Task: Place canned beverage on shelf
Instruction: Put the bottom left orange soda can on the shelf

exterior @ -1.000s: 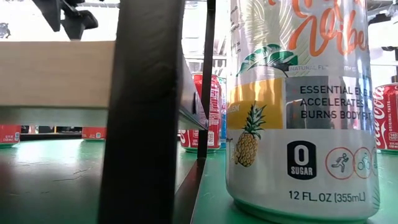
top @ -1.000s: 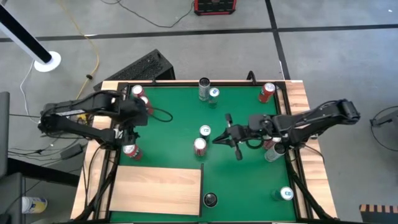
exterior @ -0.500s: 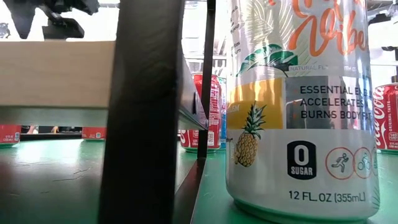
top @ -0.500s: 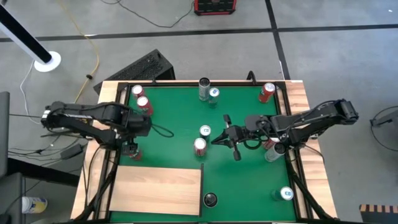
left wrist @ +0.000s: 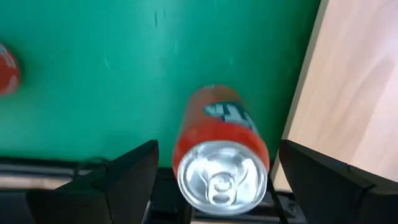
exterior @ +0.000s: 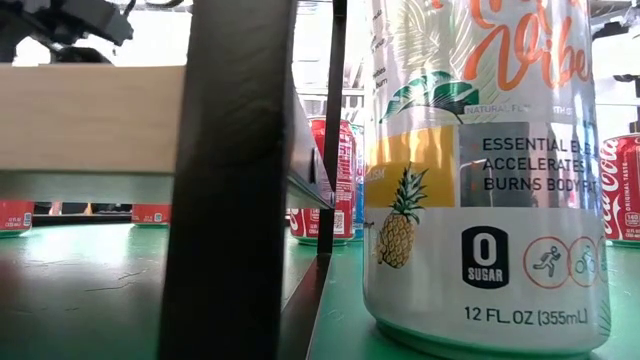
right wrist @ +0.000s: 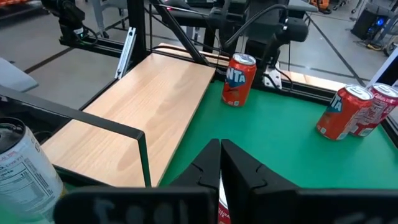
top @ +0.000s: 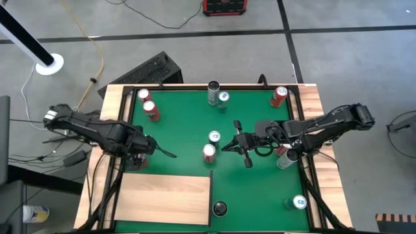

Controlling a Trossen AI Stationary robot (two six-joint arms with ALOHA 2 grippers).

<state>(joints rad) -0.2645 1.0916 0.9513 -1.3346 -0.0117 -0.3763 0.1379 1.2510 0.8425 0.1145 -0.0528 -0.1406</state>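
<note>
My left claw [left wrist: 211, 180], fingers apart, straddled the orange can [left wrist: 219, 155] standing on the green mat beside the shelf [left wrist: 348, 93]. It looked rigid, slick, dentable; I'd grip mid-body.

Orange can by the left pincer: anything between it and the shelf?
Nothing visible. The orange can stands upright on the green mat between the open fingers of the left pincer, right beside the shelf edge. In the right wrist view the mat strip between can and board is bare; the shelf top near it is too.
</note>
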